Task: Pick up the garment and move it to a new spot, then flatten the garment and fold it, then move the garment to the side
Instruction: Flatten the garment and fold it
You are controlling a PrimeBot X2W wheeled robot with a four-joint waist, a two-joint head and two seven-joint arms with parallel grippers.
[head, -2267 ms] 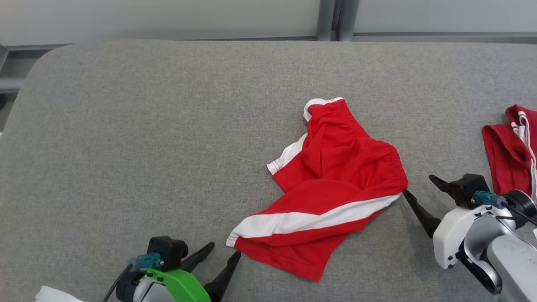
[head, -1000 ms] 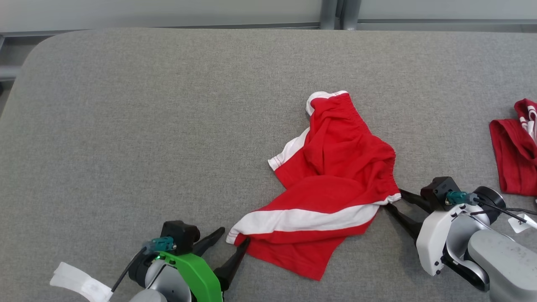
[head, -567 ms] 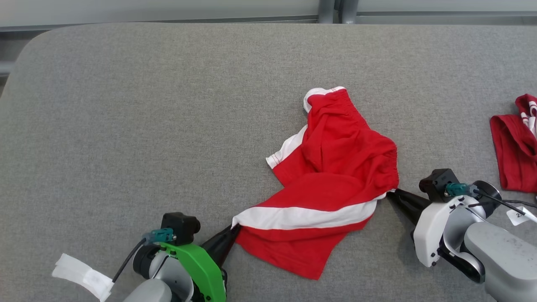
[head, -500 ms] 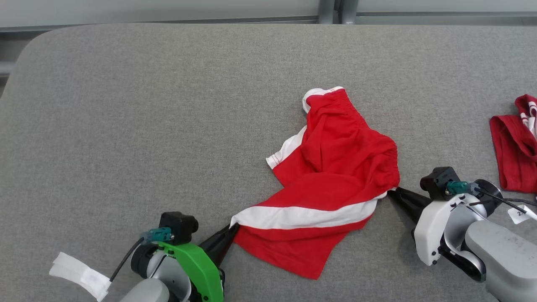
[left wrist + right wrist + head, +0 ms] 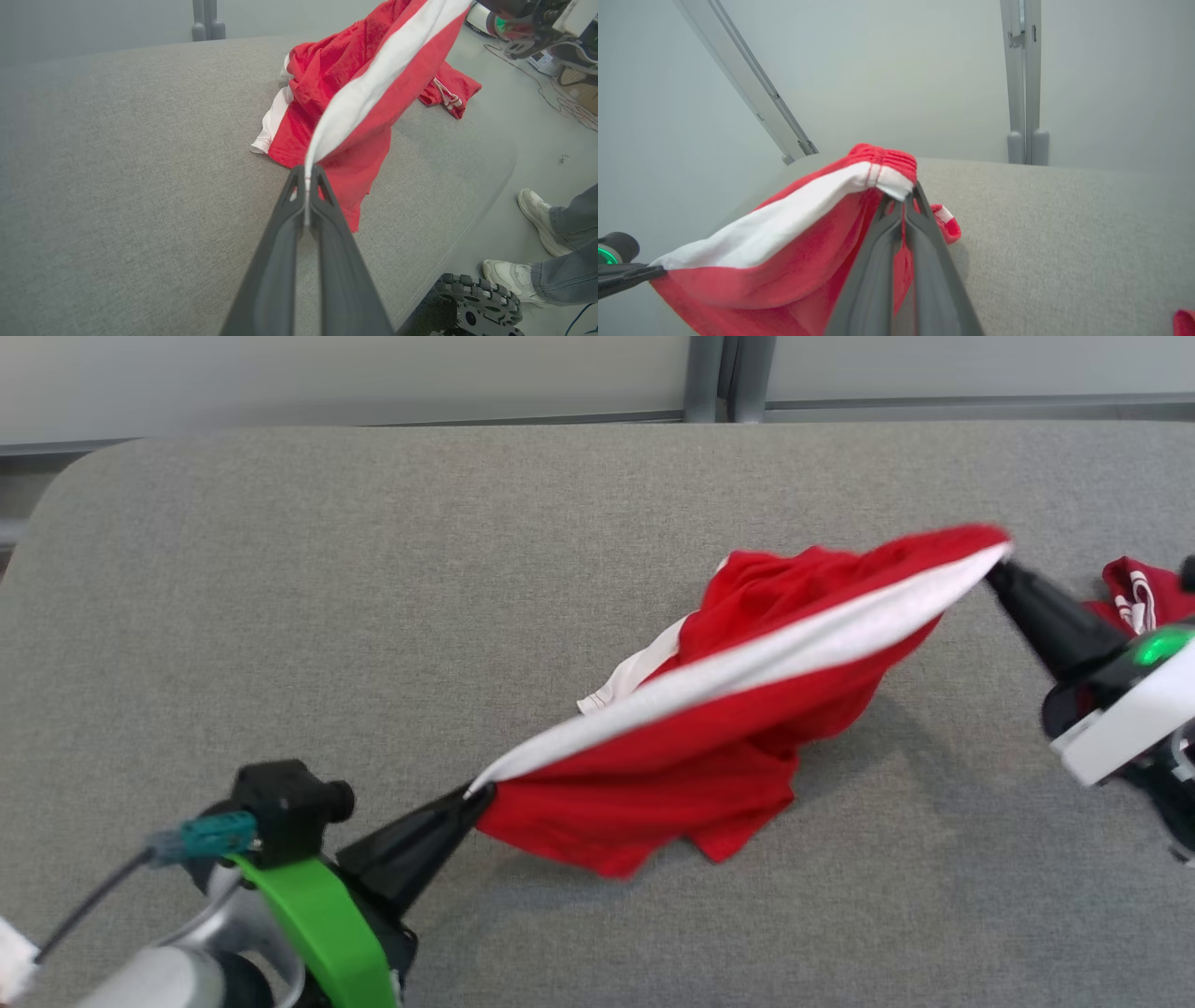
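Held above the grey desk [image 5: 373, 569], over its right half: red garment [image 5: 747, 747] with a white side stripe, pulled taut along that stripe between two end effectors. Clamped on the stripe's lower corner, toward the desk's near edge: left end effector [image 5: 471, 793], dark fingers pressed together with only cloth between them, plain in the left wrist view. Clamped on the gathered waistband corner, higher over the desk and nearer its right end: right end effector [image 5: 997, 567], fingers likewise together on the white and red hem. Below the taut stripe, loose red cloth sagging toward the desk, and a white-trimmed hem on the far side touching the desk top. Lying crumpled on the desk at its right end, apart from the held piece: second red garment [image 5: 1134, 593] with a white cord. On the floor [image 5: 514, 154] off the desk's right end, in the left wrist view: two pale shoes [image 5: 509, 277] and grey trouser legs [image 5: 565, 275] of a person, plus a black roller wheel [image 5: 472, 305] just beside the desk's corner. Behind the desk's far edge: pale wall panels [image 5: 373, 373] and a grey upright post [image 5: 714, 378].
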